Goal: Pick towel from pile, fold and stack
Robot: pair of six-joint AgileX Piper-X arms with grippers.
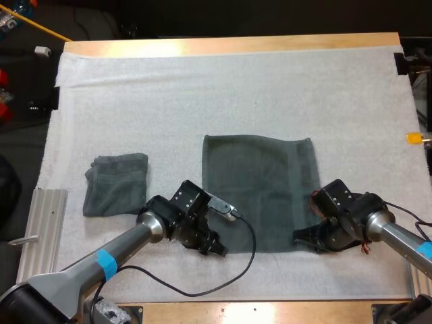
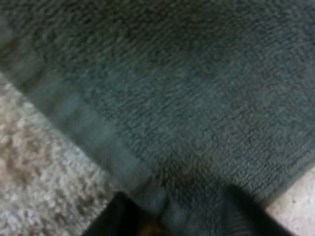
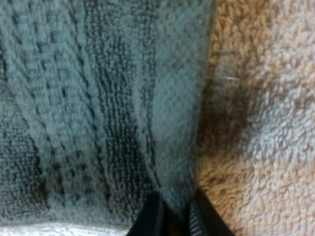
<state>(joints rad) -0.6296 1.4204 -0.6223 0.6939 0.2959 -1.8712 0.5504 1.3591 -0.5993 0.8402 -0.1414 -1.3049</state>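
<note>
Towels are lying on the white mat (image 1: 202,88), and the one that matters now is the spread towel (image 1: 260,189), which is sitting flat in the middle. Both claws are waiting at its near edge, one at each corner. The left claw (image 1: 217,247) is sitting at the near left corner, and I cannot tell if it is gripping the cloth or just hanging over it. The right claw (image 1: 307,237) is sitting at the near right corner, and it is pinching the towel's side edge, with its black fingers (image 3: 152,216) pressing the cloth from both sides. So the near edge is running left to right from one claw to the other, and all the rest of the towel is stretching away from them toward the far side. I am guessing the fold is going that way too, with the near edge being lifted and carried over to the far edge. A folded towel (image 1: 116,183) is resting well apart on the left, nearer the left arm, and the finished one is probably going there.
</note>
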